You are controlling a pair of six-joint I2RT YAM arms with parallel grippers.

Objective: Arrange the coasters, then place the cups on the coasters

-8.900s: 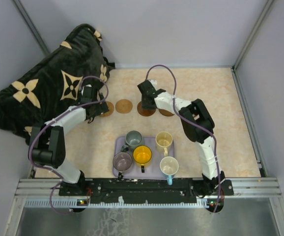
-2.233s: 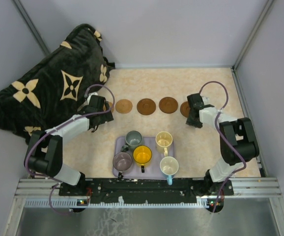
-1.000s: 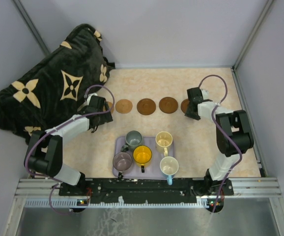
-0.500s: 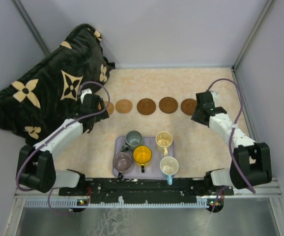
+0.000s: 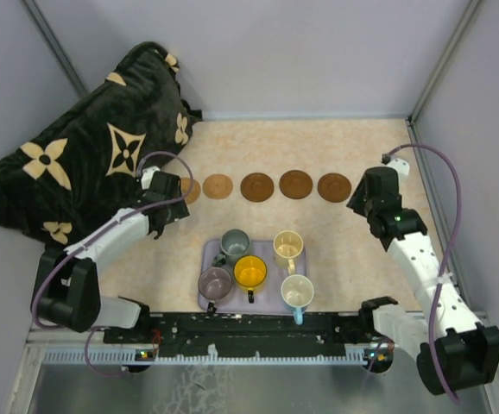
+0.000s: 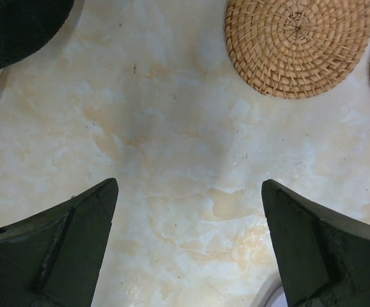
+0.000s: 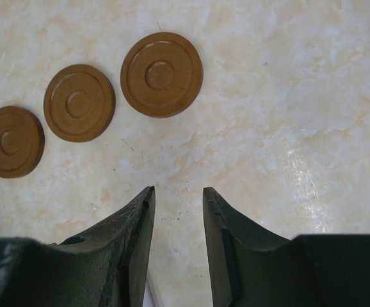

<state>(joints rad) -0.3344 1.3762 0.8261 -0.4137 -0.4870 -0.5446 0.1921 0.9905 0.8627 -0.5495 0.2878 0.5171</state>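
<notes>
I see a dark flowered blanket (image 5: pixel 85 155) heaped beyond the tray (image 5: pixel 270 295), to its left. The lavender tray sits at the near edge of the table (image 5: pixel 362 155), between the arm bases.

Left claw (image 6: pixel 189 192): just beyond the tray's left corner, fingers spread wide, empty.

Right claw (image 7: pixel 178 192): beyond and right of the tray, fingers parted by a narrow gap, pinching nothing.

All five cups (image 5: pixel 250 272) stand on the tray. Five coasters (image 5: pixel 256 186) lie in one row beyond the tray.

Three brown coasters (image 7: pixel 161 75) beyond the narrowly parted end effector (image 7: pixel 178 195)
</notes>
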